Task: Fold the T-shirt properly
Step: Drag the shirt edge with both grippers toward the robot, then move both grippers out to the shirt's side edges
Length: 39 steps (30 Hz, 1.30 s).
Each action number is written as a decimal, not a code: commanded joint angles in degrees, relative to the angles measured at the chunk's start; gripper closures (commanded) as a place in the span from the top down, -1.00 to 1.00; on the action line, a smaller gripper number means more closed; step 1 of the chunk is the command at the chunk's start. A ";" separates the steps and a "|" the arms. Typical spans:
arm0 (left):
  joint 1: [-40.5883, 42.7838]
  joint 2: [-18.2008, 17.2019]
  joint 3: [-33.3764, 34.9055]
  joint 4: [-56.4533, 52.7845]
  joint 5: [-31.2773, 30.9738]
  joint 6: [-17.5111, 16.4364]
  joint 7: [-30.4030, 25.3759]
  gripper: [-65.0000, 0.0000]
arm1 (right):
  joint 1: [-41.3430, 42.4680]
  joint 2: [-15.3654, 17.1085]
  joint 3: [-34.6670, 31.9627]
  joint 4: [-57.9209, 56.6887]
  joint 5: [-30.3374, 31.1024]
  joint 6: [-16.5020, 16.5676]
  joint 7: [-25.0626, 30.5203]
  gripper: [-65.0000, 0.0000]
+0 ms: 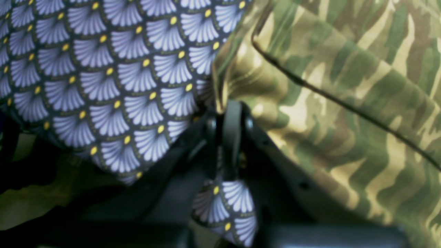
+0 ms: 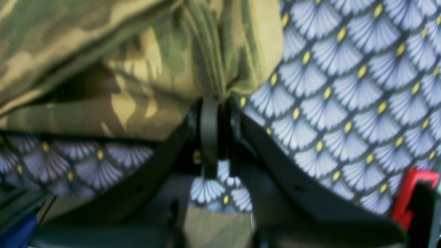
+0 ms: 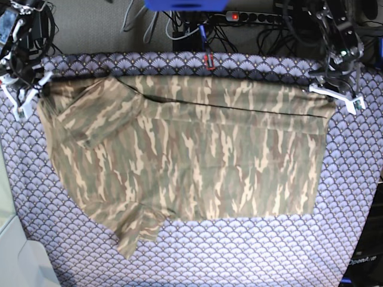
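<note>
**Camouflage cloth held at 2 far corners**

Camouflage T-shirt lies spread across the purple scale-patterned cloth, its far edge doubled over toward the near side. The left gripper, at the shirt's far corner on the base view's right, is pressed together on a fold of the T-shirt. The right gripper, at the opposite far corner, likewise pinches bunched T-shirt fabric. A power strip sits beyond the table.
</note>
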<state>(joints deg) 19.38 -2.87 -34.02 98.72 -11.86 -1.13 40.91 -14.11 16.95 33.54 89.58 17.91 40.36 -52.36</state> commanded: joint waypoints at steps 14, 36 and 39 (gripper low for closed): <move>1.33 -0.77 -0.22 -1.97 0.74 0.82 -1.48 -0.97 | -0.88 1.12 0.79 0.84 -0.99 -0.36 0.36 -1.00; 7.04 -0.77 -0.49 4.10 0.74 0.73 -1.39 0.08 | -0.35 2.26 10.11 1.01 -0.99 -0.36 -4.04 -0.02; 7.48 -0.33 -0.49 7.44 0.74 0.73 -1.39 0.08 | -0.26 3.23 10.11 1.01 -0.99 -0.36 -3.86 -0.02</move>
<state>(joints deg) 26.81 -2.81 -34.35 105.06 -10.98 -0.23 40.60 -14.61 19.25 43.24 89.58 16.49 40.25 -56.80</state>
